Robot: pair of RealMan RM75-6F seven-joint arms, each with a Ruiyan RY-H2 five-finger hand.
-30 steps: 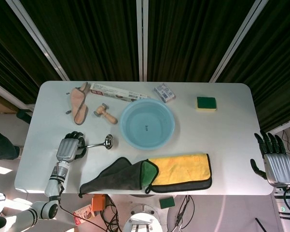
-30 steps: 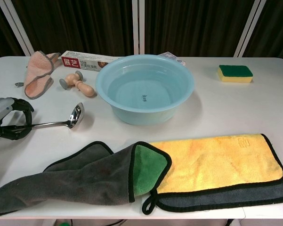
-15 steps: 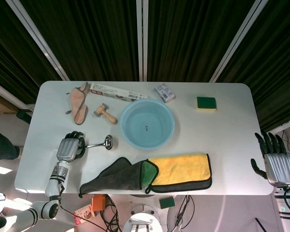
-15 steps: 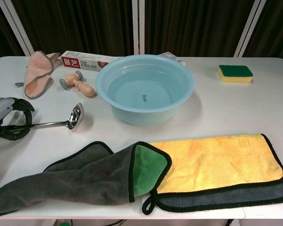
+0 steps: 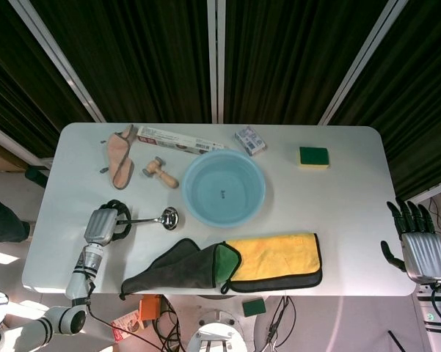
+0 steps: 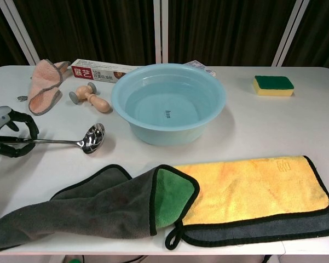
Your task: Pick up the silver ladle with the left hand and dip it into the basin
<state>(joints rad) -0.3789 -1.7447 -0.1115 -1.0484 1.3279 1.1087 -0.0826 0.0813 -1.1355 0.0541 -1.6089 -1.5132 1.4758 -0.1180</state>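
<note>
The silver ladle (image 5: 165, 215) (image 6: 92, 138) lies left of the light-blue basin (image 5: 194, 207) (image 6: 208, 118), its bowl pointing toward the basin and sitting a short way from the basin's wall. My left hand (image 5: 104, 224) (image 6: 5, 134) grips the end of the handle with its dark fingers curled around it, near the table's left side. I cannot tell whether the ladle's bowl touches the table. The basin holds water. My right hand (image 5: 418, 246) hangs beyond the table's right edge, fingers spread and holding nothing; the chest view does not show it.
A pink cloth (image 6: 44, 85), a wooden stamp-like tool (image 6: 90, 97) and a long red-and-white box (image 6: 101, 71) lie behind the ladle. A grey-green cloth (image 6: 98, 205) and a yellow cloth (image 6: 252, 189) cover the front. A green-yellow sponge (image 6: 272, 85) sits far right.
The ladle has turned in my left hand: its handle is more level and its bowl has shifted slightly toward the basin. The hand has moved a little. The right hand is still.
</note>
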